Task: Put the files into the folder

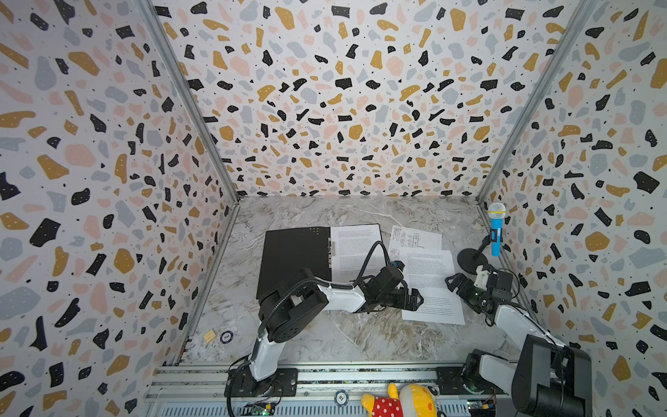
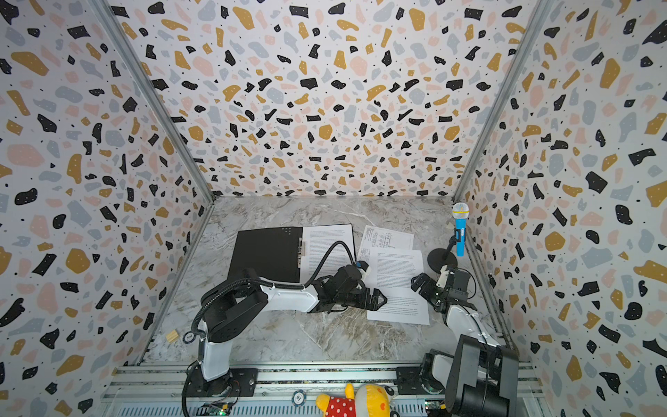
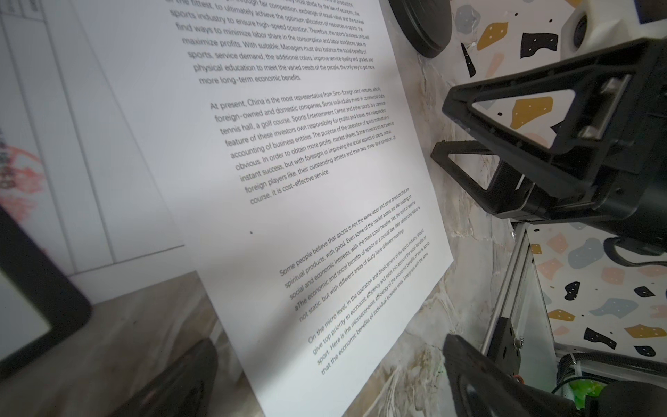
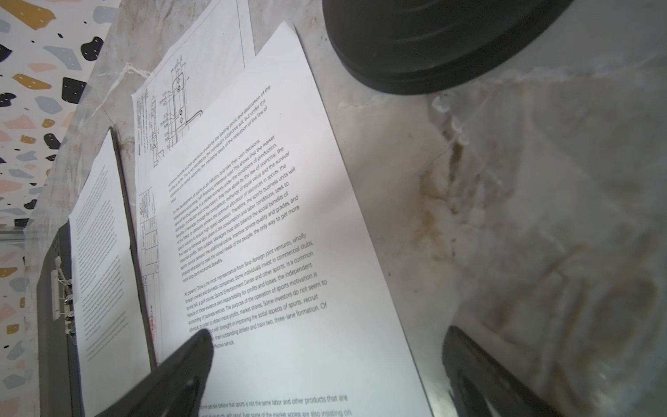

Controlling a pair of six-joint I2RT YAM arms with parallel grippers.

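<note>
Two empty claws gape: left claw [image 1: 417, 299] and right claw [image 1: 454, 282] flank a loose sheet [image 1: 429, 267]; another page [image 1: 355, 245] lies in the open folder [image 1: 292, 252].

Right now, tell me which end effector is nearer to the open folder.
Left. The left end effector hovers over the left edge of the loose text sheet, just right of the folder; the right end effector sits at that sheet's right edge, farther away.

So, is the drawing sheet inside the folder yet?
No, the drawing sheet lies beside the folder, partly under a text sheet.
</note>
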